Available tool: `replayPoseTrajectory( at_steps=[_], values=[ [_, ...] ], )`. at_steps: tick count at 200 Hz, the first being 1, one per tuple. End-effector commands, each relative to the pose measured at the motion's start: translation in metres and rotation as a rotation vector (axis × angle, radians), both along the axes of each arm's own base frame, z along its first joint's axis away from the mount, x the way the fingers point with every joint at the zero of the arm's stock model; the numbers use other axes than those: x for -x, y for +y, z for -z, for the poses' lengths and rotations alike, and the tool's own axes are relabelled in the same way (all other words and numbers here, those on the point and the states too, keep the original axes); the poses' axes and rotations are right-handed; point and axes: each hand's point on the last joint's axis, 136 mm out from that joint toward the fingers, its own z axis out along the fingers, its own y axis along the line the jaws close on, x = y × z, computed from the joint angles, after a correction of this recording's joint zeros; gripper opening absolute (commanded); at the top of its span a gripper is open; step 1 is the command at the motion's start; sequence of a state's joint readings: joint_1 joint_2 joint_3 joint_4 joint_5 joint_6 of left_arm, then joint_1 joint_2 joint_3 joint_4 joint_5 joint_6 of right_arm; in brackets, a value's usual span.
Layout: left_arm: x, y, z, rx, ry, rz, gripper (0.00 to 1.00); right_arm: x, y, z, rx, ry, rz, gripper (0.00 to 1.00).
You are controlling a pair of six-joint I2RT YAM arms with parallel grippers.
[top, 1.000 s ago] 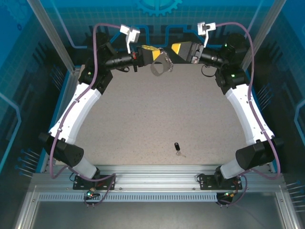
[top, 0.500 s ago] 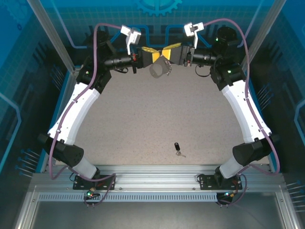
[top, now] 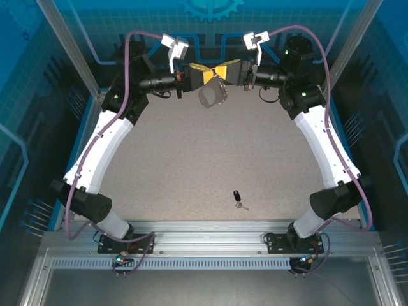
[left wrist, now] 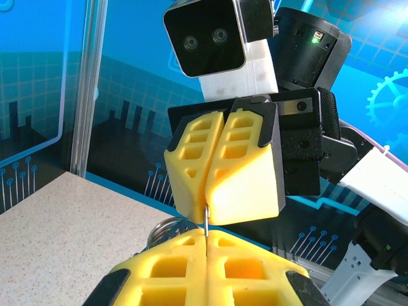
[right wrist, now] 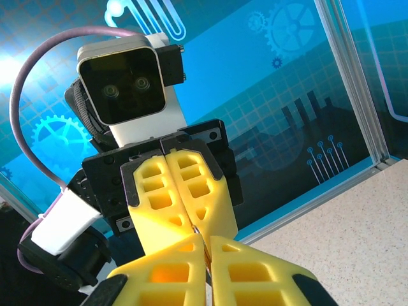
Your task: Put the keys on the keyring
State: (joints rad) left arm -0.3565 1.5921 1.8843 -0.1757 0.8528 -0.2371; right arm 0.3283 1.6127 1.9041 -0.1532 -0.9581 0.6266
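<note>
At the top centre of the overhead view the two arms meet tip to tip above the far edge of the bench (top: 191,153). The left claw (top: 210,74) comes in from the left and the right claw (top: 222,70) from the right, their yellow fingers touching nose to nose. The keyring (top: 212,96) hangs just beneath that meeting point as a grey loop, clear of the bench surface, with a bit of silvery chain at its right side. In the left wrist view, the left claw's yellow pads are pressed together at the bottom of the frame. The right claw's pads are pressed together facing them in the middle. A thin metal part (left wrist: 206,224) of the keyring runs straight from one seam into the other, so both claws pinch it. A silvery coil of the ring shows just to the left, below the right claw's fingers. The key (top: 237,196), black-headed with a short silver blade, lies alone on the bench in the lower middle of the overhead view, well apart from both claws and the keyring.
</note>
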Motion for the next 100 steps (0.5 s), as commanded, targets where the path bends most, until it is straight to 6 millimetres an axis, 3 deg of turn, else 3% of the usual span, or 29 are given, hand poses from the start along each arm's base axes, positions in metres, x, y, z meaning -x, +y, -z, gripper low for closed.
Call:
replayPoseTrajectory(
  at_steps=[1,21,47,78,100],
  values=[
    [0.0124,0.0007,-0.0279,0.038,-0.085,0.025,0.0,0.0084,0.0077,0.0011,0.004,0.004,-0.049,0.07],
    [0.0119,0.0006,-0.0285,0.041,-0.084,0.024,0.0,0.0079,0.0084,0.004,0.008,0.009,-0.056,0.14],
    [0.01,-0.0001,-0.0284,0.045,-0.082,0.025,0.0,0.0066,0.0089,0.007,0.011,0.013,-0.06,0.14],
    [0.0091,-0.0013,-0.0303,0.047,-0.086,0.028,0.0,0.0051,0.0101,0.0081,0.01,0.013,-0.065,0.0],
    [0.0083,-0.0018,-0.0307,0.047,-0.086,0.028,0.0,0.0042,0.0105,0.0078,0.008,0.011,-0.069,0.0]
  ],
)
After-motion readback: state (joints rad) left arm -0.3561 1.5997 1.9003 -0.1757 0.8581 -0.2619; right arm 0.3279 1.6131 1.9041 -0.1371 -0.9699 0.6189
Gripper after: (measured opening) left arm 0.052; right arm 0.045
